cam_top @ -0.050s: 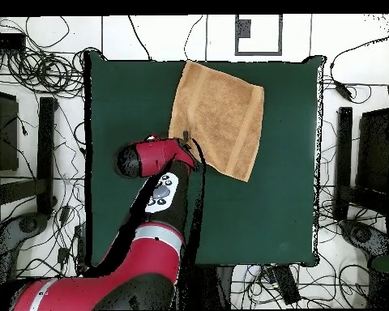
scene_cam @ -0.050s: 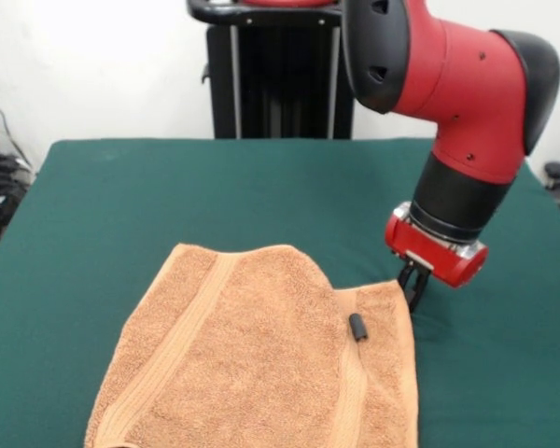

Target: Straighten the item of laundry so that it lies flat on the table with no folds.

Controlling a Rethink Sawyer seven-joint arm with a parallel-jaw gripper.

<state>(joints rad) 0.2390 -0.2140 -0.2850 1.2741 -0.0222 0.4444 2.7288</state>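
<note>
The item of laundry (scene_cam @ -0.050s: 252,364), an orange-tan towel with a woven band near each side, lies spread on the green table (scene_cam @ -0.050s: 168,187) near its front edge and runs off the bottom of the front view. One far corner is turned over, leaving a crease by the right band. A small black piece (scene_cam @ -0.050s: 357,328) rests on the towel. My gripper (scene_cam @ -0.050s: 412,289) is down at the towel's far right corner, right at its edge. From overhead, the towel (cam_top @ -0.050s: 218,113) lies at the table's (cam_top @ -0.050s: 254,202) upper middle, and the red wrist (cam_top @ -0.050s: 153,155) covers its lower left corner.
The black pedestal (scene_cam @ -0.050s: 271,75) stands behind the table's far edge. Cables (cam_top @ -0.050s: 36,73) and dark stands (cam_top @ -0.050s: 344,154) ring the table on the floor. Bare green surface stretches left, right and beyond the towel (scene_cam @ -0.050s: 121,205).
</note>
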